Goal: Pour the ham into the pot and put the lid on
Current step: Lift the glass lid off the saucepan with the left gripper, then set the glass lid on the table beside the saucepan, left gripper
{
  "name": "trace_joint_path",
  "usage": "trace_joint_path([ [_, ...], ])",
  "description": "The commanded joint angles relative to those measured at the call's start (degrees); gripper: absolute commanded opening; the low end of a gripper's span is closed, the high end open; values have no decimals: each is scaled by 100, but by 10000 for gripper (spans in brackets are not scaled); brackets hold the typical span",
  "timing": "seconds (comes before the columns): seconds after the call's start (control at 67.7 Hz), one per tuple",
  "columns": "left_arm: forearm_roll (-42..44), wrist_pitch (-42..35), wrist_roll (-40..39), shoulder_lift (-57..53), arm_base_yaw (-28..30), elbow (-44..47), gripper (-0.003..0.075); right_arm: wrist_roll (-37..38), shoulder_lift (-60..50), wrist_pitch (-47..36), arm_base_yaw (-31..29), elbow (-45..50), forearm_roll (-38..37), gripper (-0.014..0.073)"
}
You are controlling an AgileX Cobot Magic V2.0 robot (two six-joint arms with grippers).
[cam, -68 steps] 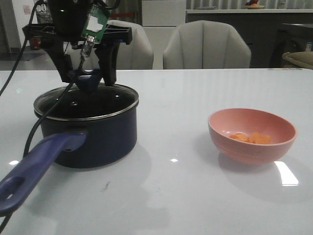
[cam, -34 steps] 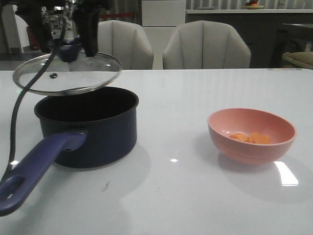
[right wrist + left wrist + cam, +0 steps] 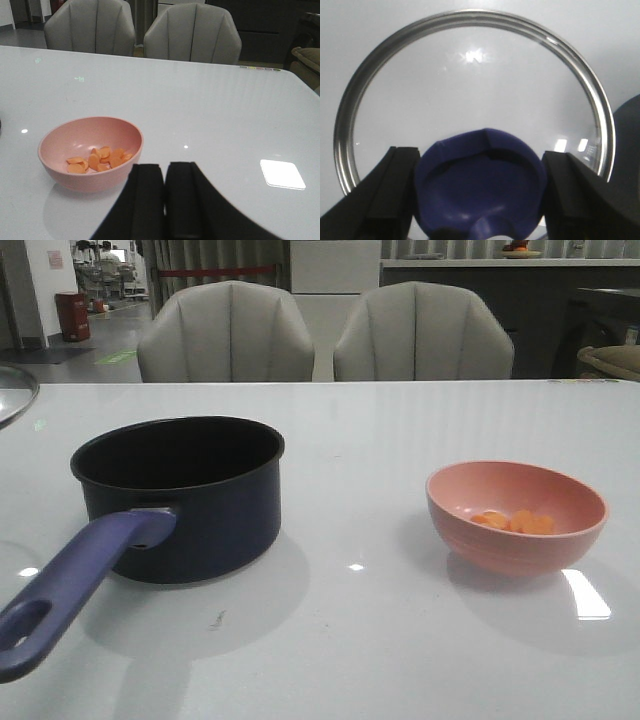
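Note:
The dark navy pot (image 3: 180, 495) stands uncovered at the left of the table, its purple-blue handle (image 3: 70, 590) pointing to the front left. The ham (image 3: 515, 522) lies as orange chunks in the pink bowl (image 3: 516, 516) at the right; it also shows in the right wrist view (image 3: 97, 160). My left gripper (image 3: 480, 187) is shut on the navy knob (image 3: 480, 192) of the glass lid (image 3: 470, 95), held over the table left of the pot; only the lid's edge (image 3: 12, 395) shows in the front view. My right gripper (image 3: 165, 192) is shut and empty, beside the bowl (image 3: 90, 152).
Two grey chairs (image 3: 225, 335) stand behind the table's far edge. The white table (image 3: 380, 640) carries bright light reflections. A sliver of the pot (image 3: 627, 150) shows beside the lid in the left wrist view.
My left gripper lifted the lid off the pot and carried it left, almost out of the front view. The pot now stands open. The bowl has not moved.

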Motion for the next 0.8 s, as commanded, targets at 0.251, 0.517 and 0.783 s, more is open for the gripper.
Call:
trace_joint_path([
  [0.251, -207, -1008, 195, 174, 187, 876, 244, -6, -111, -474, -22, -33, -89, 150],
  [0.517, -216, -952, 276, 514, 187, 876, 251, -6, -111, -474, -22, -33, -89, 150],
  [0.783, -216, -890, 303, 560, 176, 876, 428, -6, -111, -474, -22, -33, -89, 150],
])
